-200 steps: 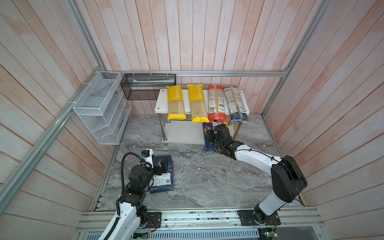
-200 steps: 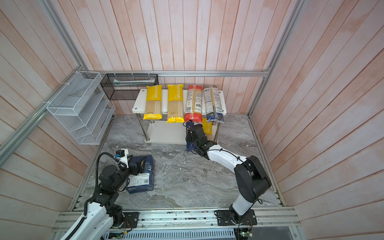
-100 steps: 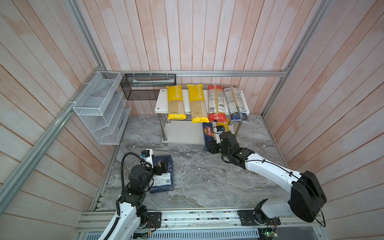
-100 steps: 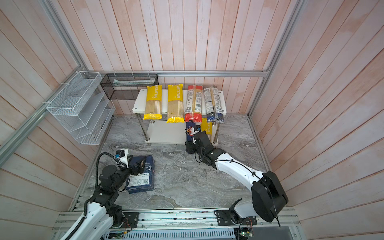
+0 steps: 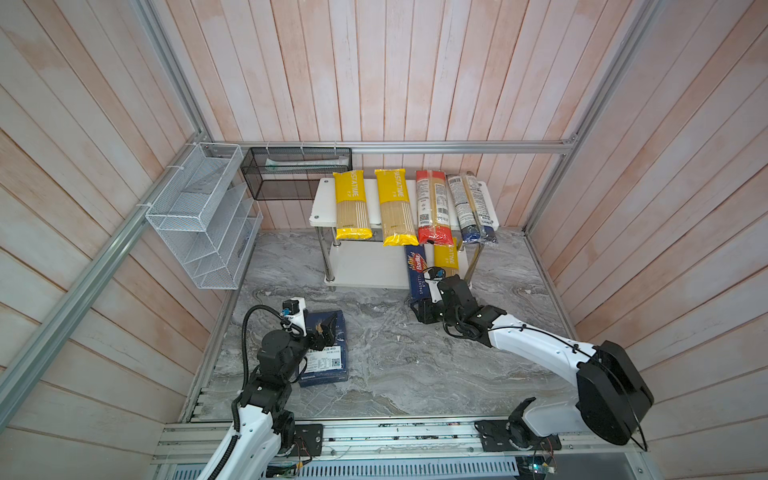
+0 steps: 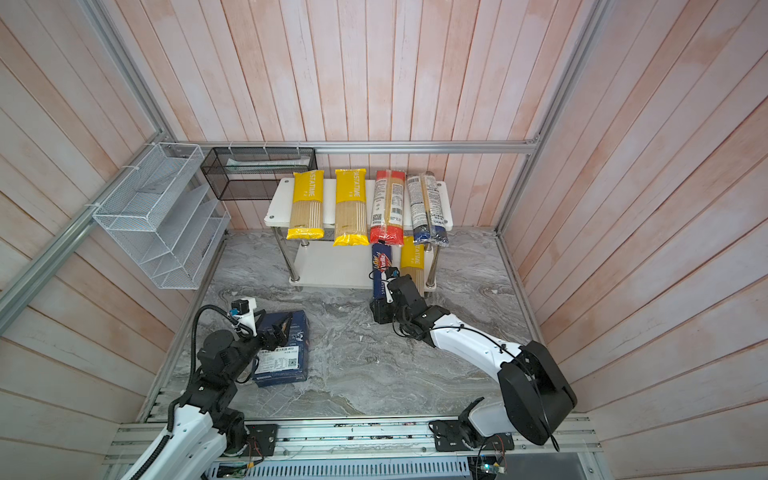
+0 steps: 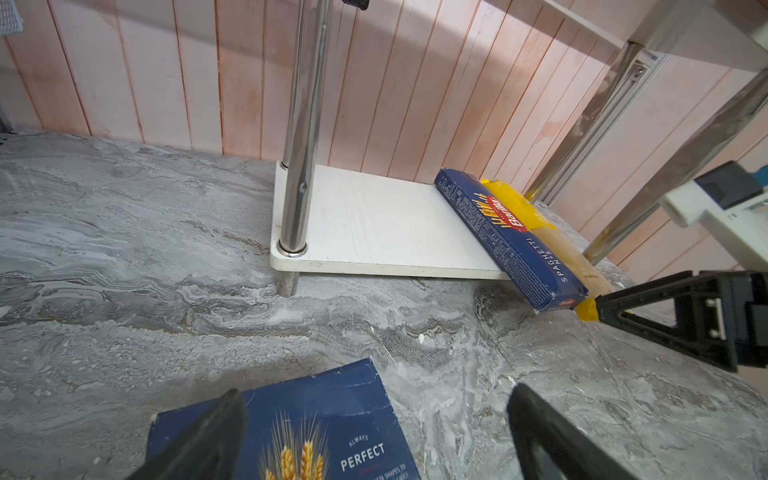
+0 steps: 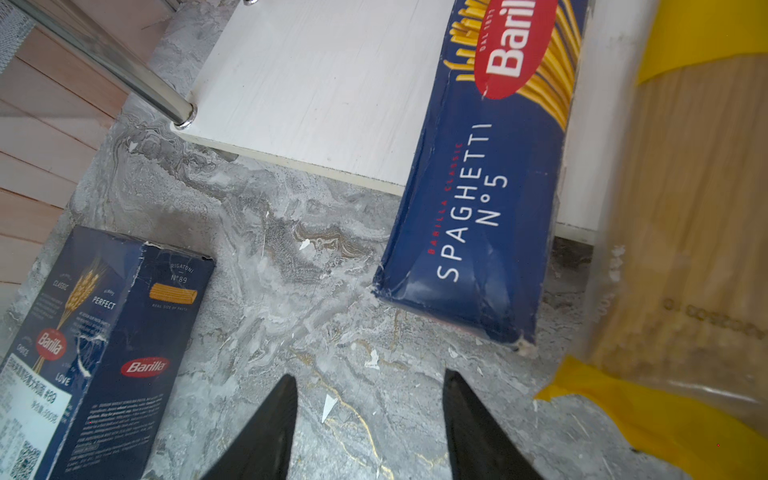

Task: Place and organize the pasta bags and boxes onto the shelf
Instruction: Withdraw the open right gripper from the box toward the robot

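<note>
Right arm (image 5: pixel 532 340) stretches low toward shelf (image 5: pixel 361 266).
Right gripper (image 8: pixel 370 374), spread and empty, sits six o'clock of Spaghetti N.5 box (image 8: pixel 478 208); left gripper (image 7: pixel 376 390) gapes over rigatoni box (image 5: pixel 328 353).

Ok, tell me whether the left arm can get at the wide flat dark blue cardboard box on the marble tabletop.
Probably yes. The left gripper hangs just over the wide flat dark blue box, jaws open, with nothing between them. The box lies alone on the marble tabletop.
</note>
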Controlling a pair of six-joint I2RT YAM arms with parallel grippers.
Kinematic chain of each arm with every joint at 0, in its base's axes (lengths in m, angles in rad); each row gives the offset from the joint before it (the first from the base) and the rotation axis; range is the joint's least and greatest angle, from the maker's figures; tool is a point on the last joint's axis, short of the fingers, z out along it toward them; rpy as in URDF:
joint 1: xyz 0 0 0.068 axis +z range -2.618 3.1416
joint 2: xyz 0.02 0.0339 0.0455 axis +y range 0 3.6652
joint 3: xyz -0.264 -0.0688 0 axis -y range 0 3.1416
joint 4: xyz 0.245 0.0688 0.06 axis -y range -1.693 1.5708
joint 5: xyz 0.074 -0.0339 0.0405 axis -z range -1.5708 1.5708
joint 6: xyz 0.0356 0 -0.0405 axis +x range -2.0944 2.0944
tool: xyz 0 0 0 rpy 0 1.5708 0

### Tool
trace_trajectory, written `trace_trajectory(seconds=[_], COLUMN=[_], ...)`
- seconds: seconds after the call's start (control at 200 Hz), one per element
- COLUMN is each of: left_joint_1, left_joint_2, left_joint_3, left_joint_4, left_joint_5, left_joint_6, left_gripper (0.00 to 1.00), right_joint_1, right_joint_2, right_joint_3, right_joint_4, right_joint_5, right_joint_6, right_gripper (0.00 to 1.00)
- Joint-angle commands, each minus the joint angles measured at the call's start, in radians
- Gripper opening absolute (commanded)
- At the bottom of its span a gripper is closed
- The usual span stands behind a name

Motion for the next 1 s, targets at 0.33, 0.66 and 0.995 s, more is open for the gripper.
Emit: trace_trajectory(seconds=[0.33, 0.66, 0.995], left_joint_1=[0.005, 0.004, 0.005], left_joint_2=[-0.023, -0.019, -0.014], left_joint_3=[0.0, 0.002, 0.002], left_joint_4=[0.002, 0.001, 0.0], left_joint_5=[-0.013, -0.011, -0.018], left_joint_6=[0.008, 0.01, 0.007], left_gripper=[1.0, 1.0, 1.0], right_joint_1=[0.013, 0.022, 0.033], right_joint_2=[0.071, 0.131, 0.194], right_joint_3=[0.005, 0.051, 0.105], right_joint_4=[0.062, 0.07, 0.078], right_joint_5=[-0.035, -0.01, -0.002], right_joint_6=[0.003, -0.016, -0.038], right_gripper=[0.56, 0.56, 0.56])
